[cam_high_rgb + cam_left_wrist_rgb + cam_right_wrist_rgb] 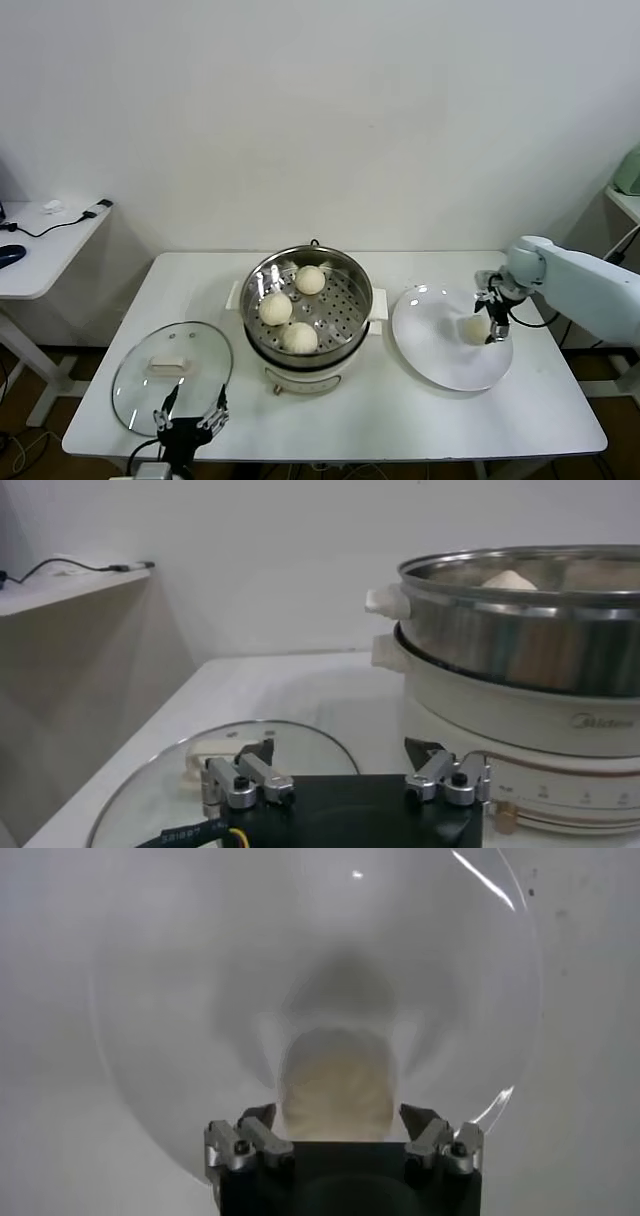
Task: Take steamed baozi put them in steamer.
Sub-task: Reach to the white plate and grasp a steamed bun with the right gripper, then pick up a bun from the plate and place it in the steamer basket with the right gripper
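Observation:
The steamer (350, 270) stands mid-table and holds three steamed baozi (310, 279), (275, 308), (299, 338). A fourth baozi (476, 328) lies on the white plate (440, 350) to the right. My right gripper (484, 330) is down over the plate, open, with its fingers on either side of that baozi (337, 1078) and a gap at each side; it also shows in the right wrist view (338, 1116). My left gripper (190, 412) is open and empty at the table's front edge. The left wrist view shows the steamer's wall (520, 620) and one baozi top (508, 579).
A round glass lid (172, 365) with a cream handle lies flat at the front left, just beyond the left gripper (340, 750); it also shows in the left wrist view (170, 780). A side desk (40, 250) with cables stands at far left.

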